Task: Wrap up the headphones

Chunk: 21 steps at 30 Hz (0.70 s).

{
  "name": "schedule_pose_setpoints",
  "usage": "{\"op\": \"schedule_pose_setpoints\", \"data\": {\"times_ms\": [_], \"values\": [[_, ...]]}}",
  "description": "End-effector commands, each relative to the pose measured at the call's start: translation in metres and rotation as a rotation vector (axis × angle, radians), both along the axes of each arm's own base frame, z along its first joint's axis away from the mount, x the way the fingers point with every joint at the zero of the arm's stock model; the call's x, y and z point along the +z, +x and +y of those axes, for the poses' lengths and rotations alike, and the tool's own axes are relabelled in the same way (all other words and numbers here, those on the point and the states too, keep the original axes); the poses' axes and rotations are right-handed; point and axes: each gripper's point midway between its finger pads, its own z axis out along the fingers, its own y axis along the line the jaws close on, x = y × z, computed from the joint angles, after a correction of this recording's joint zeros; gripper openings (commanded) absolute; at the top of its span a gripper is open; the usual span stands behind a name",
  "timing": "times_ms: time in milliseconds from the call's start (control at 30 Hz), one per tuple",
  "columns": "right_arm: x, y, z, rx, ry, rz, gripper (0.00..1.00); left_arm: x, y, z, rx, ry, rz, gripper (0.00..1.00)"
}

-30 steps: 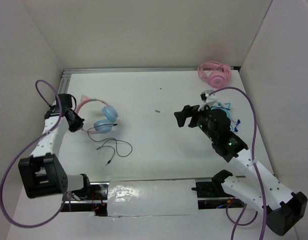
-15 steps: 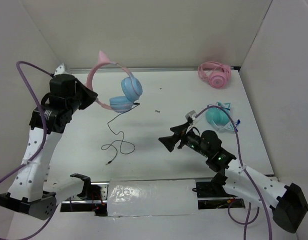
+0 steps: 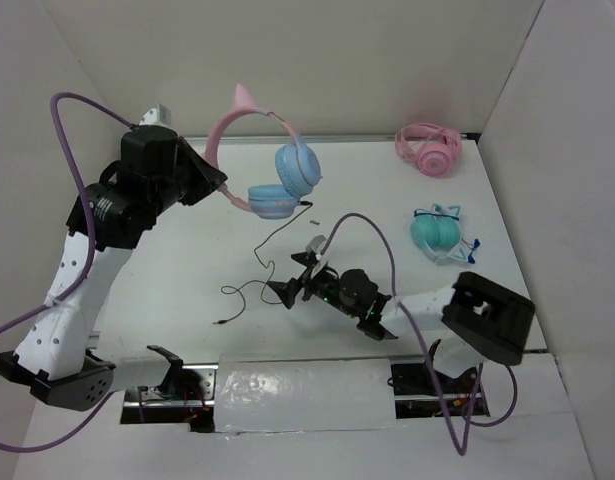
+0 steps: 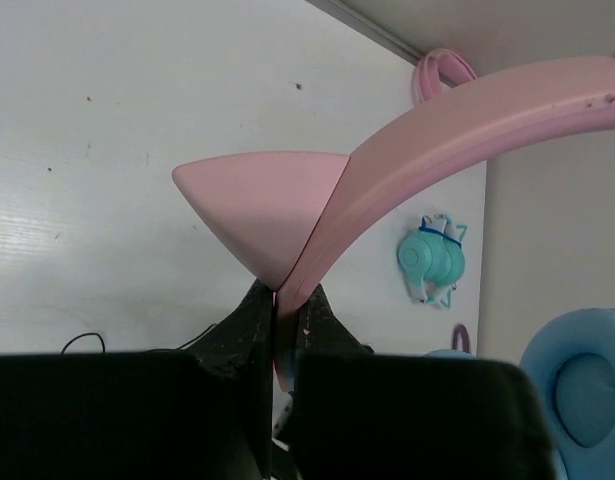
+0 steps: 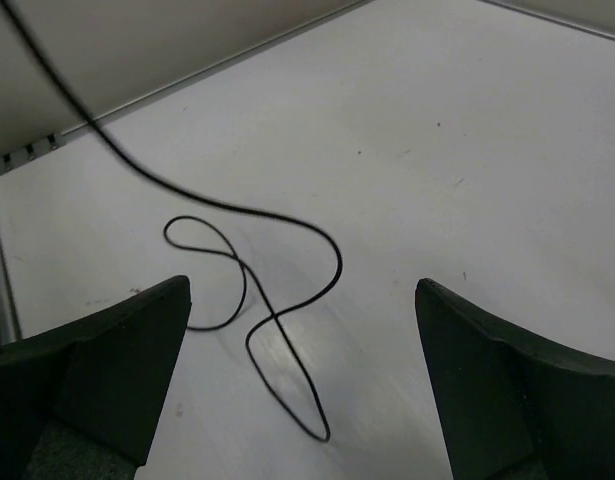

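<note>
- My right hand [image 3: 290, 280] is the nearest thing to me. A second ago it was over on the right side. Now it is reaching low across the front middle of the tabletop [image 3: 377, 180], and its fingers are spread wide with nothing in them.
- Just in front of that hand the thin black cable [image 5: 252, 270] is lying in loose loops. Its far end is on the tabletop and its other end is going up into the air.
- My left hand [image 3: 215, 183] is pinching tight on the pink band, right by a cat ear. A second ago it was down low at the left edge. Now it is holding the band up high, nearer the middle.
- The headphones [image 3: 277, 190] are hanging from that hand, up off the tabletop, with the two blue cups dangling under the pink band. Before, they were lying flat.
- I am thinking this helps: the cable is pulled out long, so my open hand can catch it. No winding is showing yet, so the wrapping is not begun.
- I am counting three headphones: the one I am holding, the teal headphones [image 3: 437, 230] lying farther off on the right, and the all-pink headphones [image 3: 427, 148] in the far right corner.
- I am counting one loose black cable and two hands.
</note>
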Motion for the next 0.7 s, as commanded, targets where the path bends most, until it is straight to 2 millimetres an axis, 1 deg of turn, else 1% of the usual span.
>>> {"op": "schedule_pose_setpoints", "data": {"times_ms": [0, 33, 67, 100, 133, 167, 200, 233, 267, 300, 333, 367, 400, 433, 467, 500, 533, 567, 600, 633, 667], "values": [[0.069, 0.036, 0.011, -0.136, 0.255, -0.163, 1.00, 0.052, -0.011, -0.017, -0.101, -0.088, -0.180, 0.00], [0.066, 0.042, 0.014, -0.141, 0.270, -0.162, 1.00, 0.054, -0.014, -0.020, -0.129, -0.096, -0.192, 0.00], [0.058, 0.050, 0.021, -0.135, 0.273, -0.154, 1.00, 0.064, -0.021, -0.020, -0.146, -0.118, -0.228, 0.00], [0.062, 0.046, 0.030, -0.085, 0.302, -0.155, 1.00, 0.060, -0.026, -0.025, -0.188, -0.121, -0.228, 0.00], [0.058, 0.045, 0.038, -0.058, 0.295, -0.142, 1.00, 0.063, -0.028, -0.026, -0.196, -0.132, -0.241, 0.00], [0.060, 0.046, 0.050, -0.031, 0.302, -0.130, 1.00, 0.072, -0.035, -0.025, -0.206, -0.148, -0.275, 0.00], [0.052, 0.042, 0.060, 0.005, 0.276, -0.111, 0.98, 0.074, -0.040, -0.027, -0.237, -0.143, -0.289, 0.00], [0.045, 0.043, 0.065, 0.016, 0.270, -0.090, 0.83, 0.077, -0.044, -0.029, -0.257, -0.145, -0.298, 0.00], [0.046, 0.043, 0.066, 0.019, 0.291, -0.076, 0.75, 0.079, -0.050, -0.028, -0.280, -0.131, -0.315, 0.00], [0.047, 0.047, 0.062, 0.008, 0.309, -0.065, 0.71, 0.082, -0.056, -0.029, -0.306, -0.131, -0.327, 0.00], [0.046, 0.048, 0.058, 0.013, 0.319, -0.055, 0.59, 0.087, -0.067, -0.029, -0.334, -0.140, -0.343, 0.00], [0.043, 0.051, 0.054, 0.013, 0.324, -0.025, 0.51, 0.087, -0.073, -0.030, -0.361, -0.132, -0.359, 0.00], [0.041, 0.058, 0.049, 0.031, 0.315, -0.016, 0.44, 0.085, -0.076, -0.032, -0.385, -0.130, -0.382, 0.00], [0.048, 0.052, 0.052, 0.116, 0.308, -0.023, 0.16, 0.088, -0.090, -0.034, -0.441, -0.138, -0.419, 0.00], [0.040, 0.052, 0.052, 0.155, 0.272, 0.011, 0.03, 0.088, -0.096, -0.036, -0.474, -0.135, -0.438, 0.00], [0.050, 0.060, 0.043, 0.160, 0.273, 0.008, 0.00, 0.080, -0.102, -0.039, -0.513, -0.124, -0.439, 0.00], [0.051, 0.065, 0.037, 0.143, 0.262, 0.014, 0.00, 0.072, -0.100, -0.040, -0.515, -0.112, -0.424, 0.00], [0.050, 0.073, 0.027, 0.100, 0.246, 0.004, 0.00, 0.068, -0.104, -0.040, -0.532, -0.107, -0.422, 0.00], [0.041, 0.080, 0.019, 0.057, 0.198, 0.035, 0.00, 0.052, -0.100, -0.042, -0.549, -0.077, -0.399, 0.00], [0.056, 0.092, 0.002, 0.012, 0.195, 0.005, 0.00, 0.042, -0.100, -0.042, -0.550, -0.068, -0.375, 0.00], [0.062, 0.102, -0.010, -0.041, 0.179, 0.001, 0.00, 0.034, -0.097, -0.042, -0.548, -0.055, -0.362, 0.00]]}}
